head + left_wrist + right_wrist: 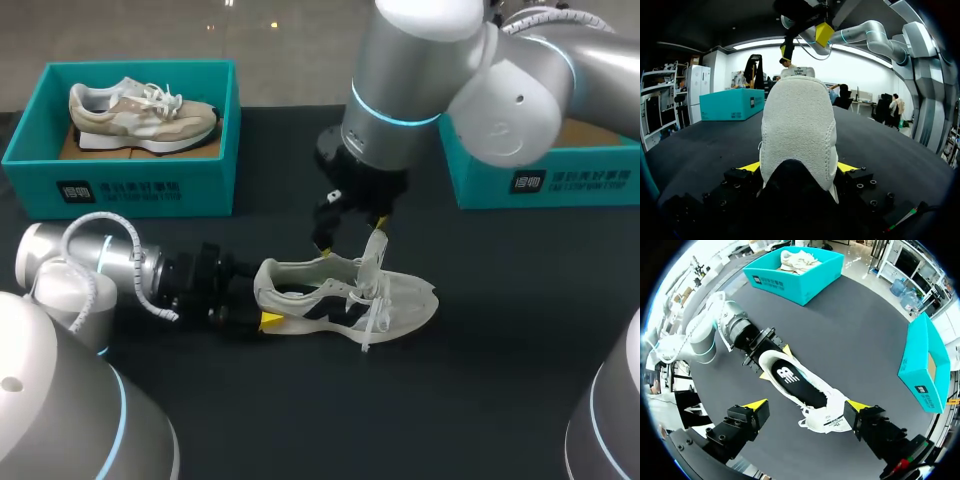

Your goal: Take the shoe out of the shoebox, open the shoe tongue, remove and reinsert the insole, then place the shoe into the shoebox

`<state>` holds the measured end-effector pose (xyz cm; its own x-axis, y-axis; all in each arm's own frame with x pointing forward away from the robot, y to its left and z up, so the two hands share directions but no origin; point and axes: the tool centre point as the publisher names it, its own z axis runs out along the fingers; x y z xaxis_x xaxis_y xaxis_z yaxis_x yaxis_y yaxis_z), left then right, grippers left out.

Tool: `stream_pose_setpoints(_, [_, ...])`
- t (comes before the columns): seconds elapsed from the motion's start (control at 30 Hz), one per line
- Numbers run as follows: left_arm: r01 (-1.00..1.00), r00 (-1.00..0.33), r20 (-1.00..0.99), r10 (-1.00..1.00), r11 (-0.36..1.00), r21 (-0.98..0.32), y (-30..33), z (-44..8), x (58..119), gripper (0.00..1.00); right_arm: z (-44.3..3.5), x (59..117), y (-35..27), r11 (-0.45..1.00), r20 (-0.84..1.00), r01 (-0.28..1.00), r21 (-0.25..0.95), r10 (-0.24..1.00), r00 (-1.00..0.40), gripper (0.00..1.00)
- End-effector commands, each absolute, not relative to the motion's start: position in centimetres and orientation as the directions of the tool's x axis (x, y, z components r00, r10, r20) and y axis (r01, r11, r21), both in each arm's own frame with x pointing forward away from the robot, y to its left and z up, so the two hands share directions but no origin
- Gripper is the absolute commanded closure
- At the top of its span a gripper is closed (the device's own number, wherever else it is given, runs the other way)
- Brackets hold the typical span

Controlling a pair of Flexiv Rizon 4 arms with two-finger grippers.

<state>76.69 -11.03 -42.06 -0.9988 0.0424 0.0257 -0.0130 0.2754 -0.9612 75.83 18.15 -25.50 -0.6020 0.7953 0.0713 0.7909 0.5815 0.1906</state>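
Observation:
A white mesh shoe [395,303] lies on the black table, toe pointing right. My left gripper [264,309] holds its heel [797,125], one yellow tip pressed on each side. A black insole [790,377] lies inside the shoe. The tongue [375,255] stands raised, and my right gripper [351,235] hangs open just above it; its fingers [757,405] stand wide to either side of the tongue [832,422] without touching it. The right gripper [804,42] also shows over the shoe in the left wrist view.
A teal shoebox [120,185] at the back left holds a beige shoe [140,115]. A second teal shoebox [545,180] stands at the back right, partly behind my right arm. Bare black table lies in front of the white shoe.

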Motion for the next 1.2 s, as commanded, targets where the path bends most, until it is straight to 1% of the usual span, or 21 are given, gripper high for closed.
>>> stream_pose_setpoints(0.03, [-0.013, -0.999, 0.026, 0.043, 0.276, -0.961, -11.0, -42.3, 76.7, 1.00, -25.3, 75.5, 18.3, 0.728, -0.047, 0.663, 0.174, 0.679, -0.733, 0.00])
stream_pose_setpoints(0.1, [-0.013, -0.999, 0.026, 0.043, 0.276, -0.961, -11.0, -42.3, 76.7, 1.00, -25.1, 75.2, 18.5, 0.807, -0.109, 0.569, 0.155, 0.587, -0.802, 0.00])
stream_pose_setpoints(0.17, [-0.013, -0.999, 0.026, 0.043, 0.276, -0.961, -11.0, -42.3, 76.7, 1.00, -25.1, 75.0, 18.6, 0.855, -0.139, 0.503, 0.125, 0.517, -0.845, 0.00])
stream_pose_setpoints(0.23, [-0.013, -0.999, 0.026, 0.043, 0.276, -0.961, -11.0, -42.3, 76.7, 1.00, -25.4, 74.9, 18.7, 0.880, -0.159, 0.463, 0.105, 0.474, -0.866, 0.00])
stream_pose_setpoints(0.27, [-0.013, -0.999, 0.026, 0.043, 0.276, -0.961, -11.0, -42.3, 76.7, 1.00, -25.6, 74.8, 18.8, 0.888, -0.164, 0.449, 0.103, 0.460, -0.873, 0.06])
stream_pose_setpoints(0.3, [-0.013, -0.999, 0.026, 0.043, 0.276, -0.961, -11.0, -42.3, 76.7, 1.00, -25.8, 74.8, 18.8, 0.891, -0.168, 0.442, 0.101, 0.453, -0.875, 0.61])
stream_pose_setpoints(0.33, [-0.013, -0.999, 0.026, 0.043, 0.276, -0.961, -11.0, -42.3, 76.7, 1.00, -26.1, 74.7, 18.9, 0.905, -0.171, 0.412, 0.101, 0.424, -0.889, 1.00])
stream_pose_setpoints(0.4, [-0.013, -0.999, 0.026, 0.043, 0.276, -0.961, -11.0, -42.3, 76.7, 1.00, -26.4, 74.4, 19.2, 0.924, -0.168, 0.371, 0.091, 0.382, -0.909, 1.00])
stream_pose_setpoints(0.43, [-0.013, -0.999, 0.026, 0.043, 0.276, -0.961, -11.0, -42.3, 76.7, 1.00, -26.6, 74.3, 19.2, 0.926, -0.152, 0.373, 0.062, 0.378, -0.913, 1.00])
stream_pose_setpoints(0.87, [-0.013, -0.999, 0.026, 0.043, 0.276, -0.961, -11.0, -42.3, 76.7, 1.00, -26.6, 74.3, 19.2, 0.926, -0.152, 0.373, 0.062, 0.378, -0.913, 1.00])
stream_pose_setpoints(0.9, [-0.013, -0.999, 0.026, 0.043, 0.276, -0.961, -11.0, -42.3, 76.7, 1.00, -27.2, 74.3, 19.5, 0.932, -0.155, 0.360, 0.043, 0.362, -0.919, 1.00])
stream_pose_setpoints(1.0, [-0.013, -0.999, 0.026, 0.043, 0.276, -0.961, -11.0, -42.3, 76.7, 1.00, -28.5, 75.0, 20.5, 0.931, -0.140, 0.353, 0.088, 0.363, -0.921, 1.00])
stream_pose_setpoints(1.13, [-0.013, -0.999, 0.026, 0.043, 0.276, -0.961, -11.0, -42.3, 76.7, 1.00, -30.3, 76.2, 21.5, 0.931, -0.151, 0.353, 0.093, 0.364, -0.919, 1.00])
stream_pose_setpoints(1.2, [-0.013, -0.999, 0.026, 0.043, 0.276, -0.961, -11.0, -42.3, 76.7, 1.00, -31.2, 76.5, 22.2, 0.938, -0.139, 0.334, 0.088, 0.344, -0.929, 1.00])
